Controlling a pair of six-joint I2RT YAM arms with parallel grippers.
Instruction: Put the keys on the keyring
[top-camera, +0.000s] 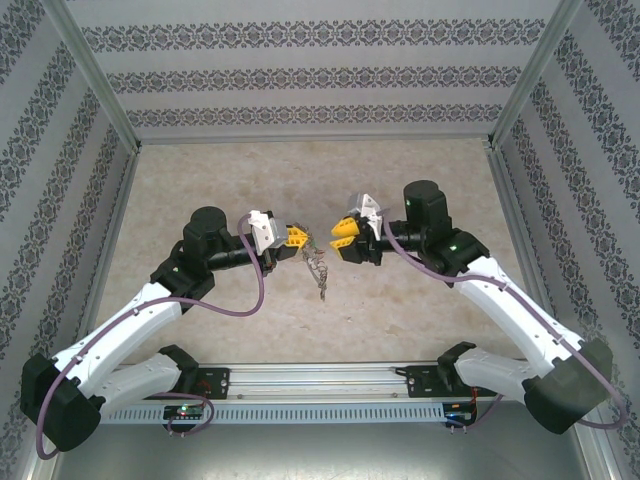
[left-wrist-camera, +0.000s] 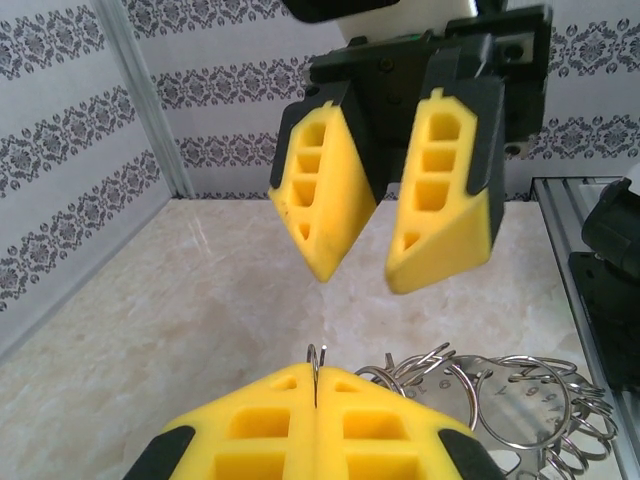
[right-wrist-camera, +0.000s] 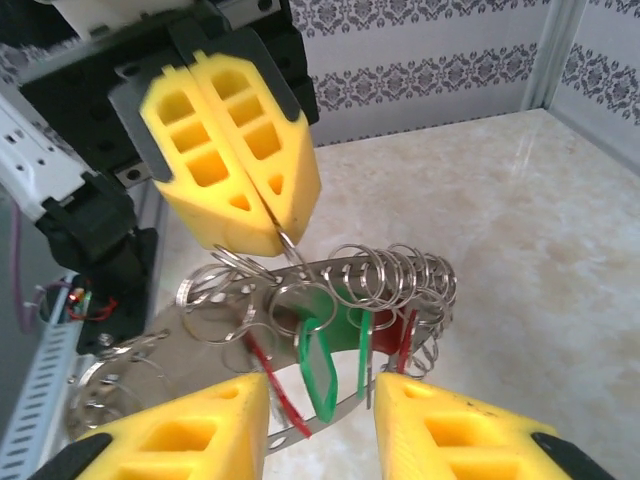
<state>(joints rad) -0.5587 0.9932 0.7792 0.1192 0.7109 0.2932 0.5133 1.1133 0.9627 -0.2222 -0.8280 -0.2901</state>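
The left hand (top-camera: 297, 238) reaches in from the left side of the counter (top-camera: 200, 180) and stops just left of its middle. Its yellow fingers (left-wrist-camera: 250, 430) are pressed together and clamp one of the small silvery rings (left-wrist-camera: 316, 362) on the edge of the keyring (top-camera: 316, 262). The right wrist view shows the same grip from the other side: the left hand (right-wrist-camera: 275, 225) pinches that ring at its fingertips, and the keyring (right-wrist-camera: 300, 275) hangs from it over the middle of the counter, between the two hands. Its thin grey band slopes down to the left there, with a crowd of little rings (right-wrist-camera: 400, 270) along its upper edge. The keys dangle below the band. A red key (right-wrist-camera: 262, 360) is furthest left, then a green key (right-wrist-camera: 318, 368), and more green and red pieces follow to the right. Whether the lowest part of the keyring touches the counter cannot be told. Just right of the middle, the right hand (top-camera: 342, 242) faces the left one, tips pointing at each other. Its fingers (left-wrist-camera: 330, 200) stand apart, and in its own wrist view they (right-wrist-camera: 450, 430) sit on either side of the hanging keys without gripping anything.
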